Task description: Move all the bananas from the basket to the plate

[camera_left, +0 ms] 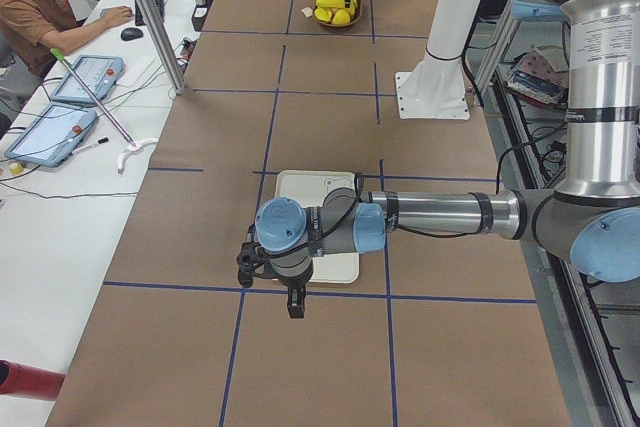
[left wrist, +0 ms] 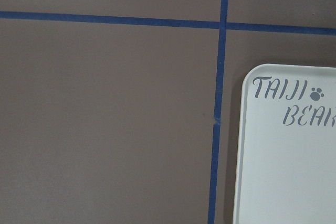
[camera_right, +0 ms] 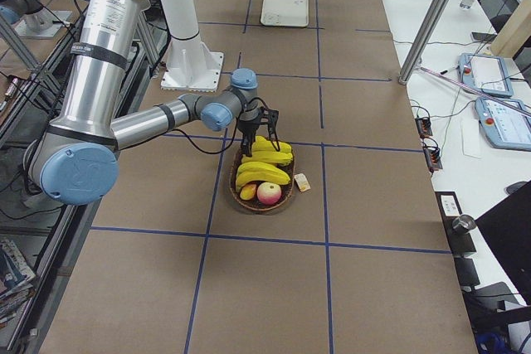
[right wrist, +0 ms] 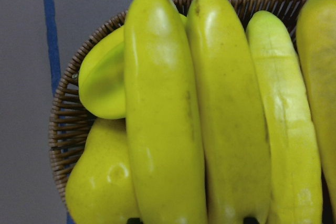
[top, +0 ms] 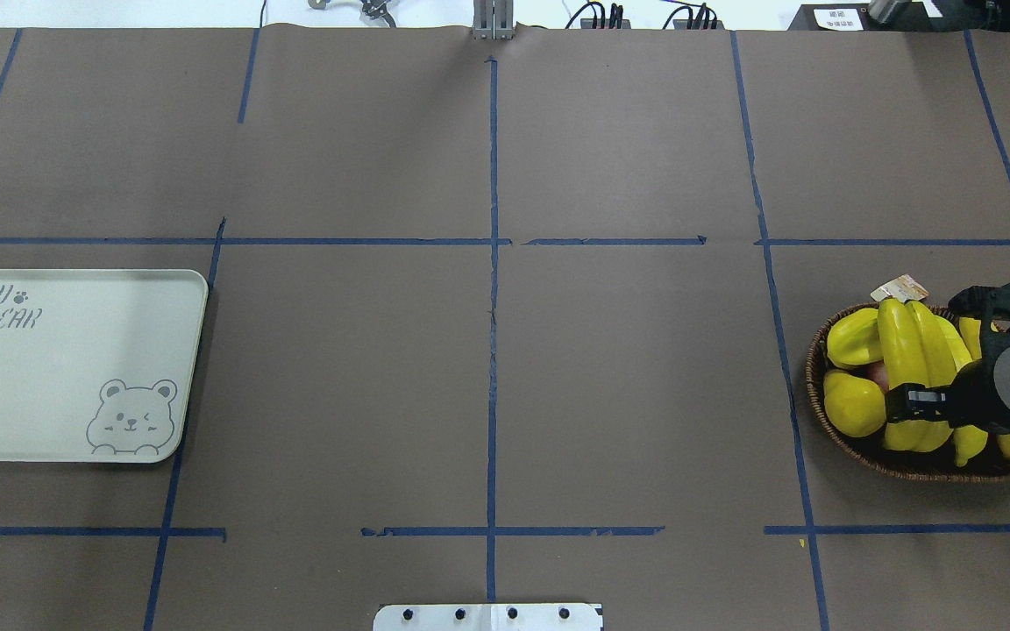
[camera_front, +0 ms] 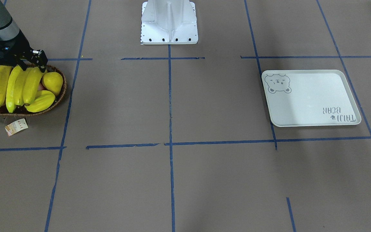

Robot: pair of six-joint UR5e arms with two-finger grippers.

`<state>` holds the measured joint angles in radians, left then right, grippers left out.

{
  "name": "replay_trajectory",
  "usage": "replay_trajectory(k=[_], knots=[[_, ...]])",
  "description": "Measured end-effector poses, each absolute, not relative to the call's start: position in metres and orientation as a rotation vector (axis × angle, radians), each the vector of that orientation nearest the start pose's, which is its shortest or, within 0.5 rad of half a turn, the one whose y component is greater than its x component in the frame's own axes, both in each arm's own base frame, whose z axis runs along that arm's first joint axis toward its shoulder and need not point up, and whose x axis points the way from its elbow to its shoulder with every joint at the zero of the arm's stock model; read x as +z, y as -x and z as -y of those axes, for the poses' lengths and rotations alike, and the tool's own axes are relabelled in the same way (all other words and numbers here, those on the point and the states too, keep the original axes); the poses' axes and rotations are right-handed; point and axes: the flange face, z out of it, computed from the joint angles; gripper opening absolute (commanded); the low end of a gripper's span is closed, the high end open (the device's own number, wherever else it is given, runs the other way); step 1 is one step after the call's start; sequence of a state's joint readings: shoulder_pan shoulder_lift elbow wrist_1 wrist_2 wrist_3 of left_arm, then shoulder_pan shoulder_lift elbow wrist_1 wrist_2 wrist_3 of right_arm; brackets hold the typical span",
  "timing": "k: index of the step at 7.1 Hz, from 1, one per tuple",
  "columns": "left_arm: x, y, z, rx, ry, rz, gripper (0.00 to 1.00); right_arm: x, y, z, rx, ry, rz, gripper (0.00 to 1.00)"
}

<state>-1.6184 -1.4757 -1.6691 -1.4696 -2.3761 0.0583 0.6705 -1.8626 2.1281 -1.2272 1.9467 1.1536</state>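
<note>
Starting first pick with right gripper open astride bananas in basket.
Calls for closing on one, then carrying to plate.

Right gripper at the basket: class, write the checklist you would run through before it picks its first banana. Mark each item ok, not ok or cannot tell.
1. Right gripper open above the bananas: ok, jaws apart.
2. All four bananas in the basket: ok.
3. Jaws straddle one banana only: cannot tell; the bananas lie packed side by side.
4. Plate holds nothing: ok.
5. Left gripper out of the drop area: cannot tell; it hangs near the plate's edge.
</note>
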Motion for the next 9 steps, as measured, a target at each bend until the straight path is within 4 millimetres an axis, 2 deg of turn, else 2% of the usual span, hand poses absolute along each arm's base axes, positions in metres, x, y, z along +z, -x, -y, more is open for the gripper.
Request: replay_trajectory(k=[1,2,3,4,5,7,9], knots=[[0.663,0.083,0.441,-0.029,0.05,-0.808,1.0,0.484,0.249,0.32,0.127,-0.002,0.707,0.57],[0.663,0.083,0.441,-0.03,0.05,-0.808,1.0,0.483,0.25,0.321,0.125,-0.003,0.709,0.28],[0.663,0.083,0.441,-0.03,0.05,-0.808,1.0,0.483,0.25,0.321,0.125,-0.004,0.71,0.08],[0.663,0.083,0.441,-0.03,0.05,-0.809,1.0,0.482,0.25,0.322,0.126,-0.006,0.713,0.02],[0.663,0.082,0.441,-0.03,0.05,-0.809,1.0,0.48,0.249,0.322,0.127,-0.008,0.715,0.0],[0.663,0.082,0.441,-0.031,0.051,-0.81,1.0,0.47,0.242,0.323,0.131,-0.017,0.734,0.0],[0.663,0.082,0.441,-0.032,0.051,-0.81,1.0,0.455,0.225,0.325,0.141,-0.006,0.78,0.0]])
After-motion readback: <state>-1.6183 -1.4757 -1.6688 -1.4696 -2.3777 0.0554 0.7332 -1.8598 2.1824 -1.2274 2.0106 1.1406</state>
